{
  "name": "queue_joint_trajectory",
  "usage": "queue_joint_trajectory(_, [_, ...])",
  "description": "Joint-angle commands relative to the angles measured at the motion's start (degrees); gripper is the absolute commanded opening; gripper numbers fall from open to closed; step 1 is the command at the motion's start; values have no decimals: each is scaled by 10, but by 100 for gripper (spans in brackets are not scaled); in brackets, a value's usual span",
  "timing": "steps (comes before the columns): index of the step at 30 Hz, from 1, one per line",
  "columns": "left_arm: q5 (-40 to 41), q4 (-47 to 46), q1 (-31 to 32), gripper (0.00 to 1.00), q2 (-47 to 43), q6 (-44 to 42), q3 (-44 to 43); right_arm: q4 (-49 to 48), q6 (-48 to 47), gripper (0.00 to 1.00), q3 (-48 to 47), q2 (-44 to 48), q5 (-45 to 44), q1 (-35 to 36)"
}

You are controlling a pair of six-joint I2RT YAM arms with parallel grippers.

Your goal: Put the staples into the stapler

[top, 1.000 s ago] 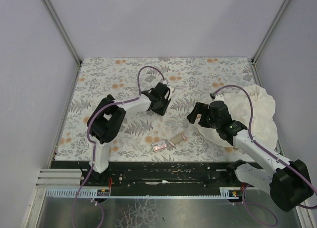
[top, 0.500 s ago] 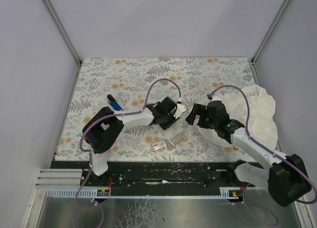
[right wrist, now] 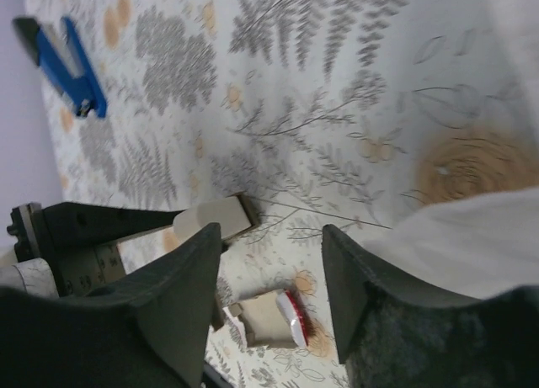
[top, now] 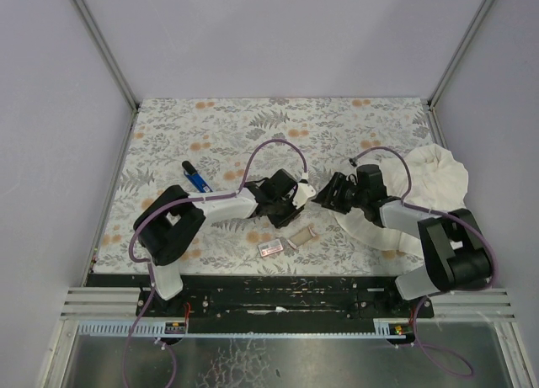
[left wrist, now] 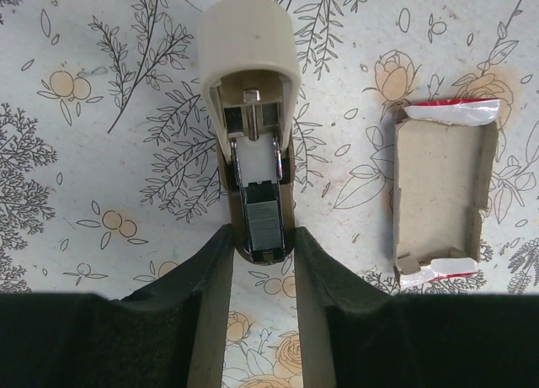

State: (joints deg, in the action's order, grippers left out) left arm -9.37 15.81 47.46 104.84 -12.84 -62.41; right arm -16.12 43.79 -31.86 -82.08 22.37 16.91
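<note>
The left gripper [left wrist: 263, 241], jaws clamped on the open beige stapler [left wrist: 253, 148], holds it with staples [left wrist: 259, 220] seated inside. The right gripper [right wrist: 271, 232], jaws apart just to its right, should press the lid [left wrist: 248, 43] down squarely.

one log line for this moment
left pincer: shut on open beige plastic stapler | right pincer: open, empty | grey-tan cardboard tray: empty

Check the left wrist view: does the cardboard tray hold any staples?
No, the cardboard tray lies open with only its bare brown floor showing.
</note>
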Motion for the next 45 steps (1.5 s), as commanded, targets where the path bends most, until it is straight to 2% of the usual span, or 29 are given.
queue_joint_trajectory(1, [-40, -9, 1, 15, -3, -7, 9, -119, 24, 52, -16, -46, 140, 0])
queue_joint_trajectory(7, [-42, -11, 1, 14, -1, -6, 8, -166, 25, 38, -28, -91, 194, 1])
queue_joint_trajectory(12, [-45, -15, 1, 14, 2, -4, 7, -186, 26, 30, -48, -127, 241, 9])
queue_joint_trajectory(22, [-36, -31, 1, 14, 0, 9, 10, -197, 31, 26, -32, -171, 215, 72])
queue_joint_trajectory(24, [-29, -36, 1, 19, -6, 13, 14, -201, 37, 26, -22, -175, 202, 72])
queue_joint_trajectory(29, [-17, -31, 1, 40, -29, 26, 12, -207, 49, 26, -14, -164, 192, 72])
queue_joint_trajectory(33, [-11, -17, 1, 58, -68, 38, 12, -160, 31, 31, -20, -108, 170, 70])
queue_joint_trajectory(35, [-11, -13, 0, 63, -89, 45, 18, -121, 14, 38, -24, -72, 153, 64])
queue_joint_trajectory(37, [-11, -13, -3, 67, -103, 54, 23, -85, 3, 48, -23, -36, 134, 51])
queue_joint_trajectory(42, [-36, -14, -28, 69, -101, 86, 21, 14, -29, 63, -19, 49, 73, 27])
queue_joint_trajectory(45, [-46, -9, -43, 67, -82, 134, 5, 51, -47, 67, -19, 78, 55, 26])
